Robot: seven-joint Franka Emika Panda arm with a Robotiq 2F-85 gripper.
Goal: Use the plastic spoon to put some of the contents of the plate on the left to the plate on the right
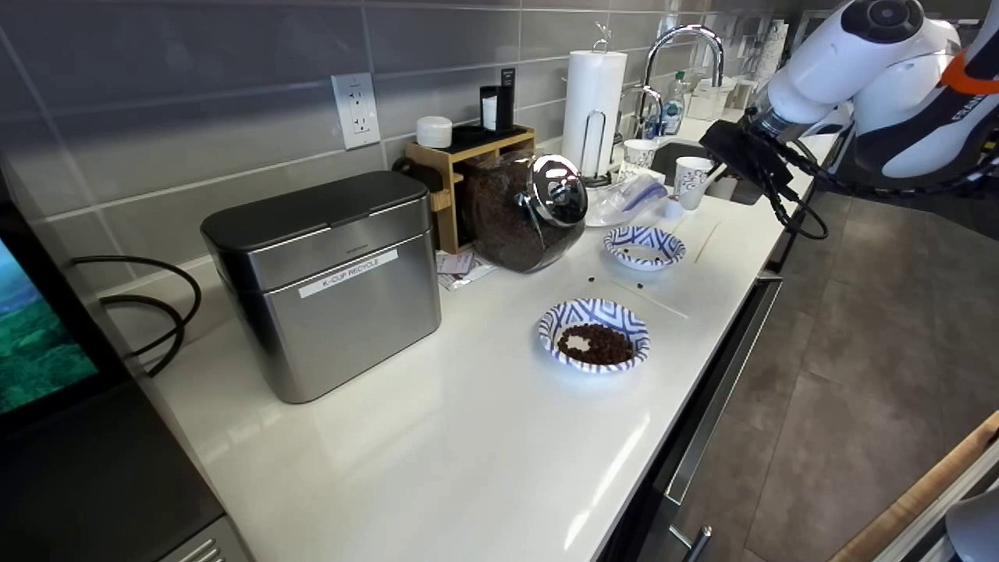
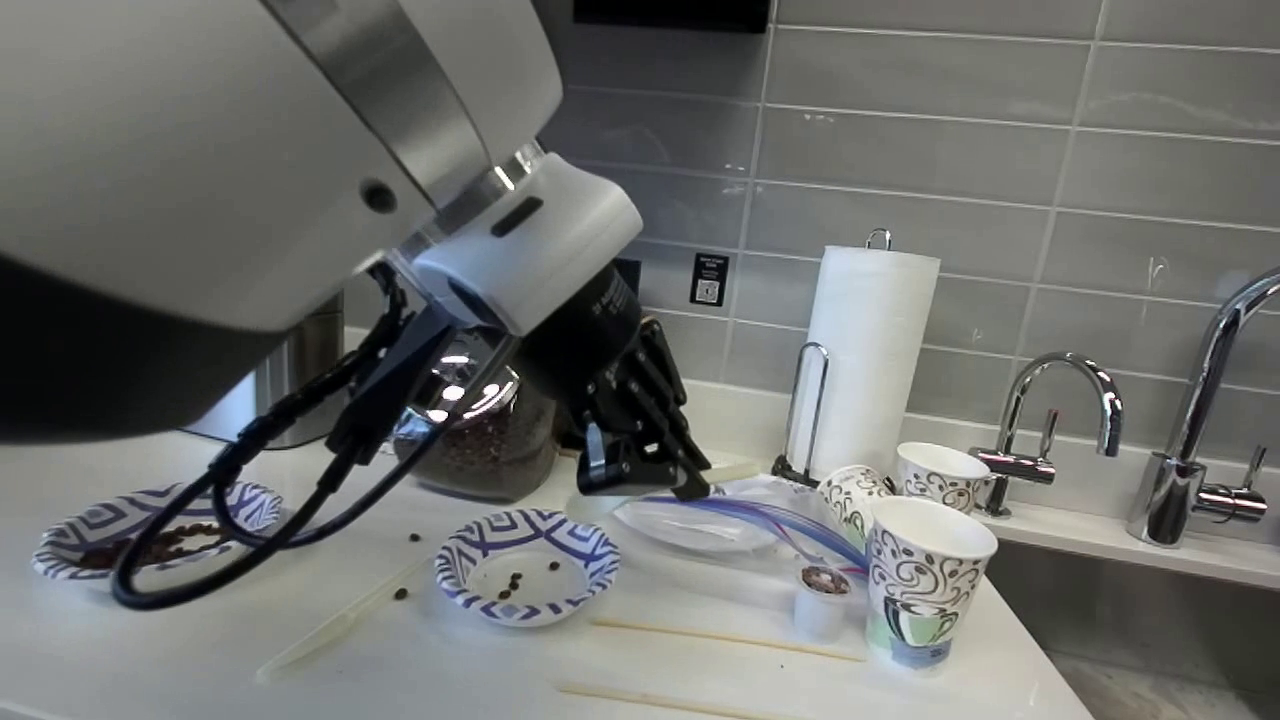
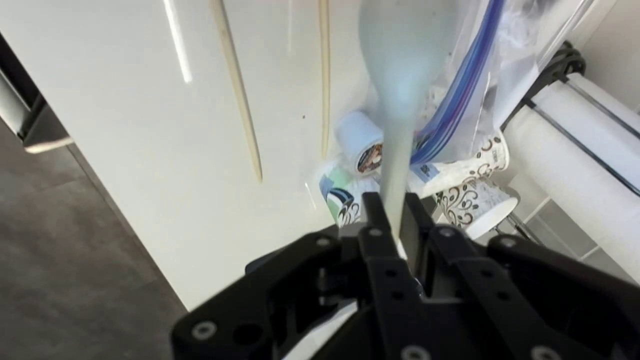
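Bright light is washing over the white counter, with glare streaks shining near its front edge, while the floor is lying dimmer. In the wrist view, the pale spoon is showing soft and blurred.

The white counter bears two patterned plates, thin sticks and perhaps a knife.

Kitchen. In an exterior view: bin left of centre (label reads K-CUP RECYCLE), paper-towel roll upper middle, chrome faucet upper right; blurry bottle nearby, probably dish soap.
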